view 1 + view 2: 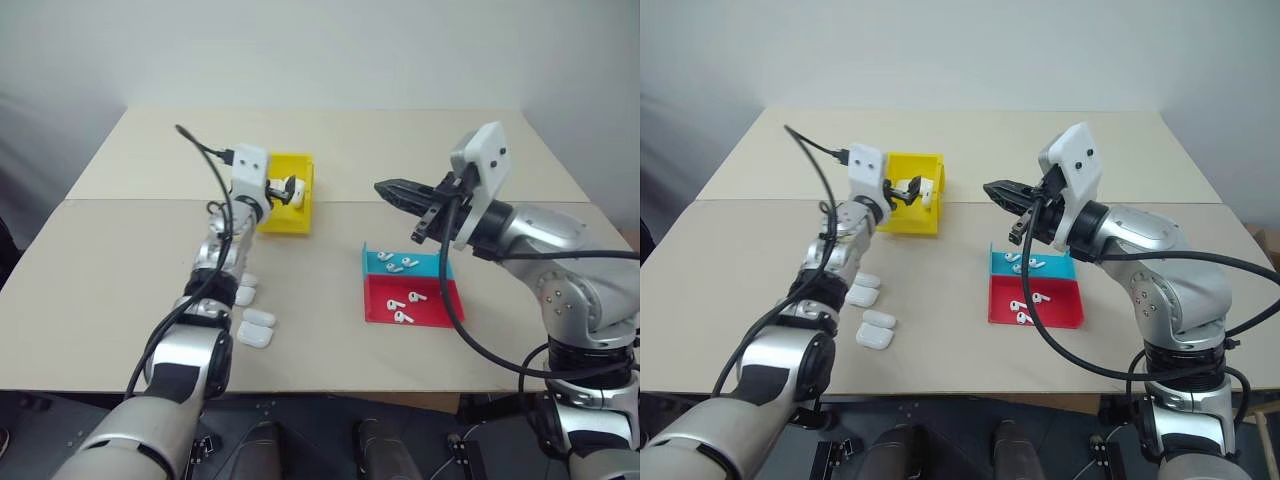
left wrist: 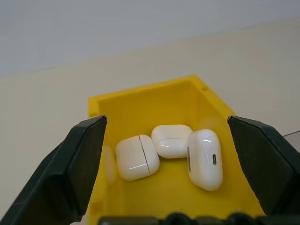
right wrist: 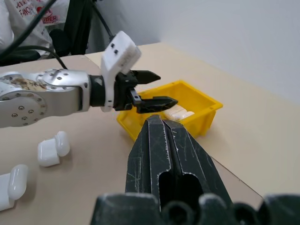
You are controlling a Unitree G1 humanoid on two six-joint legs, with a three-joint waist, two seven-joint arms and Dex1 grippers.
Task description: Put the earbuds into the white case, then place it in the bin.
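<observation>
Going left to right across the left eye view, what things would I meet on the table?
White cases on the table → left gripper over the yellow bin → right gripper → blue tray and red tray holding earbuds.

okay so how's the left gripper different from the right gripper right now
The left gripper is open, its two black fingers spread wide; the right gripper is shut, fingers pressed together. The left gripper hangs over the yellow bin, above the white cases lying inside; the right gripper hovers above the bare table, beyond the red tray and blue tray. Neither holds anything.
</observation>
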